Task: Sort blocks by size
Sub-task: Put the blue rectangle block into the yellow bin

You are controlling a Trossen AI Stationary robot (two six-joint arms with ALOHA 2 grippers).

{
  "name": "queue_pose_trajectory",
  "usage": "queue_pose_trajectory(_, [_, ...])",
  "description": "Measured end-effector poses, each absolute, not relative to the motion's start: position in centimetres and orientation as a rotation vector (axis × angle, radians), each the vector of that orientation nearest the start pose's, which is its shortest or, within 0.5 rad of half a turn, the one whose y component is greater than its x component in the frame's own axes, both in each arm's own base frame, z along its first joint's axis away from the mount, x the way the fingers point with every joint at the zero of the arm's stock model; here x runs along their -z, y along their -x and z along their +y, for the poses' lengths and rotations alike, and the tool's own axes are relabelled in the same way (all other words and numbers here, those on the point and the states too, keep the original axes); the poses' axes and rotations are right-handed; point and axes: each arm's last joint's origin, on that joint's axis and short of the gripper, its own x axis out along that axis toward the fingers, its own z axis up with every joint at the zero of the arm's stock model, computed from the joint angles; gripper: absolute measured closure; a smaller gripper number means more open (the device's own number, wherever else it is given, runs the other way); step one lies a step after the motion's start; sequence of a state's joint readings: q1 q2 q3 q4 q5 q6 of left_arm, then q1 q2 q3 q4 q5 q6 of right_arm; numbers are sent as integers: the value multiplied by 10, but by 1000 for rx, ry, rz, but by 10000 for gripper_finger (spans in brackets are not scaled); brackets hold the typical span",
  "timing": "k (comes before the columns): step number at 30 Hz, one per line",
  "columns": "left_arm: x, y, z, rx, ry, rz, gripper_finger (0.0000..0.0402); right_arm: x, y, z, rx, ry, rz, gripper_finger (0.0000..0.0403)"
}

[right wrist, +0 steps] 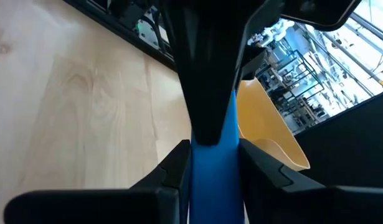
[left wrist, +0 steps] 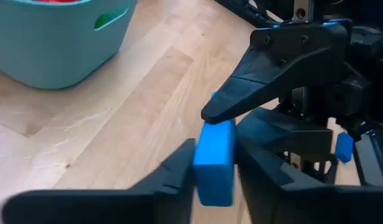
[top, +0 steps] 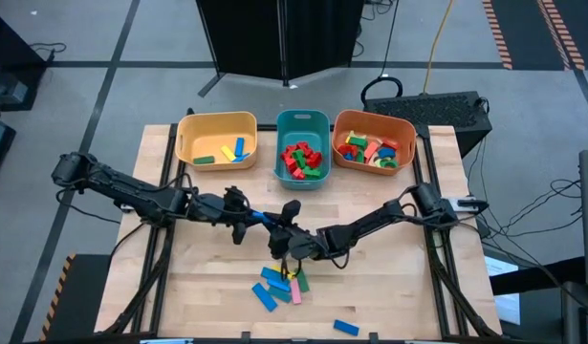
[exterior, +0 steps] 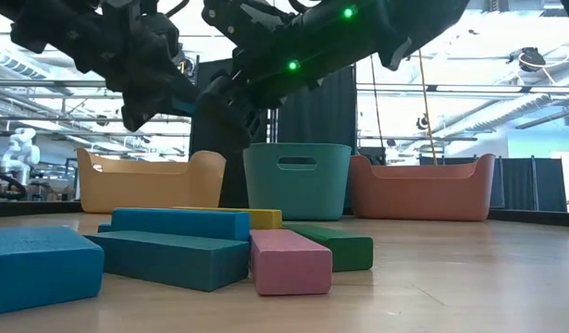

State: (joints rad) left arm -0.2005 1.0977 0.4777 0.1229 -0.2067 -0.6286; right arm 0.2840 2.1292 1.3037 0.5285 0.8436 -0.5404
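Observation:
A long blue bar is held in the air between my two grippers, above the table's middle. My left gripper is shut on its left end and my right gripper on its right end. Below and nearer lies a pile of blocks: blue bars, a pink one, a green one and a yellow one, stacked loosely on the table. One blue block lies alone near the front edge. My left gripper pinches the bar's near end between its two fingers, coming level from the table's left and pointing along the bar. The bar is lifted clear of the table. My right gripper pinches the bar's other end between its two fingers, coming from the table's right and pointing along the bar. In the left wrist view its fingers close on the bar's far end from above and below.
Three bins stand in a row at the far edge: yellow with a few blocks, teal with red and green blocks, orange with mixed blocks. Bare wood lies to the left and right of the pile.

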Motion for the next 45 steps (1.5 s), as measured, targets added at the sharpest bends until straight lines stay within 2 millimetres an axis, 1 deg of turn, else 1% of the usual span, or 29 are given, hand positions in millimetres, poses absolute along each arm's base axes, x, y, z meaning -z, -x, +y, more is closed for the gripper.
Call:
queue_pose_trajectory(3, [-199, -215, -38, -156, 510, 465, 350, -162, -441, 106, 478, 693, 406, 314])
queue_pose_trajectory(5, [-199, -215, -38, -156, 506, 464, 375, -162, -441, 106, 480, 700, 413, 305])
queue_pose_trajectory(8, [-199, -215, -38, -151, 471, 465, 378, -162, -440, 107, 494, 685, 411, 281])
queue_pose_trajectory(10, [-200, -216, -36, -154, 453, 460, 378, -162, -439, 107, 547, 663, 415, 263])
queue_pose_trajectory(16, [-205, -213, -25, -198, 416, 432, 378, -158, -433, 108, 693, 636, 457, 221])
queue_pose_trajectory(18, [-209, -210, -20, -212, 413, 415, 378, -153, -430, 110, 699, 636, 494, 214])
queue_pose_trajectory(20, [-212, -206, -15, -236, 399, 415, 378, -149, -426, 112, 676, 617, 530, 211])
queue_pose_trajectory(22, [-215, -201, -9, -275, 396, 413, 378, -147, -423, 115, 640, 556, 541, 211])
queue_pose_trajectory(27, [-219, -184, 6, -389, 364, 434, 378, -156, -418, 116, 465, 357, 571, 220])
queue_pose_trajectory(31, [-220, -172, 16, -486, 342, 457, 378, -164, -416, 118, 329, 234, 584, 230])
queue_pose_trajectory(35, [-219, -162, 26, -613, 294, 492, 378, -166, -412, 119, 227, 165, 640, 239])
queue_pose_trajectory(40, [-216, -153, 38, -802, 207, 529, 375, -164, -401, 125, 199, 139, 740, 247])
queue_pose_trajectory(45, [-216, -150, 48, -892, 178, 531, 372, -166, -386, 134, 180, 119, 842, 248])
